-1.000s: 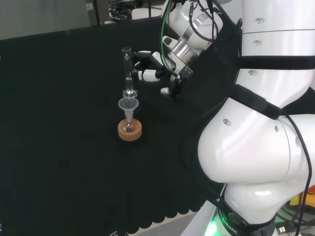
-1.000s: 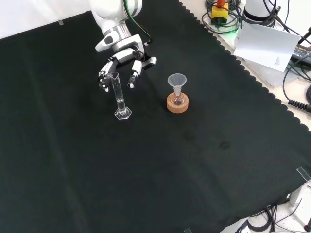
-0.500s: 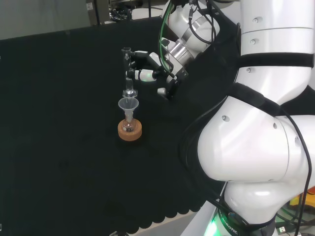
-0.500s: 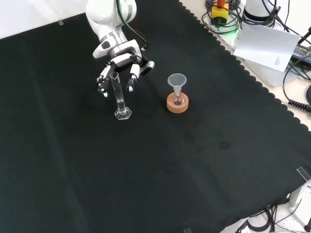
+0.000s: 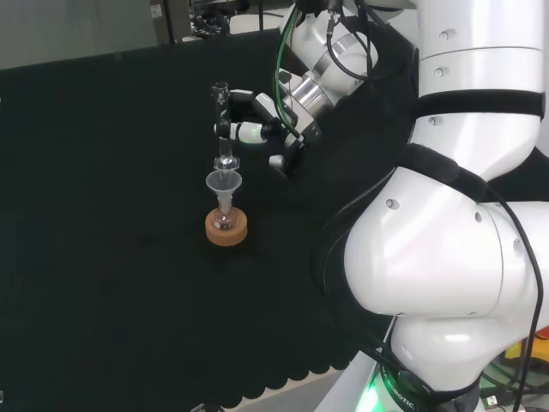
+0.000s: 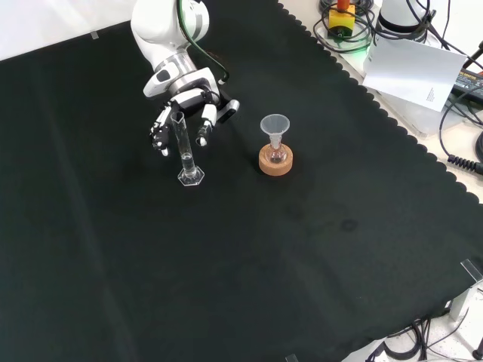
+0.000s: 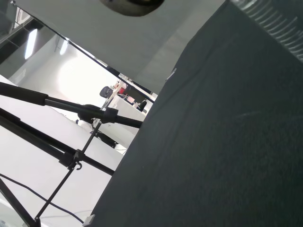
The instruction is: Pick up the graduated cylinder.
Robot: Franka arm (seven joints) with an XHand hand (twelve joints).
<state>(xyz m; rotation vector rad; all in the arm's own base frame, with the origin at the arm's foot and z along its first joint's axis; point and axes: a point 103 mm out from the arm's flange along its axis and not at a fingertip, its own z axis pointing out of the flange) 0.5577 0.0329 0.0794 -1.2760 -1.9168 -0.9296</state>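
The graduated cylinder (image 6: 186,153) is a slim clear tube on a hexagonal foot, upright on the black cloth. In the head view the cylinder (image 5: 224,154) stands just behind the funnel. My hand (image 6: 186,96) hangs over its upper part, open, with relaxed fingers (image 6: 203,130) reaching down on both sides of the tube's top. In the head view the hand (image 5: 260,117) comes in from the right and its fingertips reach the tube near the top. I cannot tell whether they touch the glass.
A small flask with a clear funnel (image 6: 275,125) in its neck sits on a cork ring (image 6: 275,161) to the cylinder's right in the front view. The arm's white links (image 5: 455,215) rise at the head view's right. The wrist view looks across the black cloth (image 7: 227,142).
The hand has crept closer to the cylinder, leftward in the head view, so its fingers now flank the tube's top. Cylinder and flask have stayed put.
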